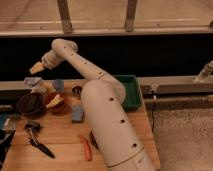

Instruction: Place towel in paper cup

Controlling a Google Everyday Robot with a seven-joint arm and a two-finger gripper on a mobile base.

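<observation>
The big white arm [102, 117] holds its gripper [36, 68] just above the paper cup [39, 90]; it is partly open. A pale lump, likely the towel [31, 81], sits at the cup's top, so the drop seems close to done. Next the gripper needs to lift straight up from the cup.

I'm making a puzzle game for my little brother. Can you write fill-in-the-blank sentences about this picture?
1. The tray beside the robot's arm is coloured ____.
2. The end effector is in the picture's upper ____ part.
3. The long thin thing near the front edge of the table is coloured ____.

Missing words: green; left; orange.
</observation>
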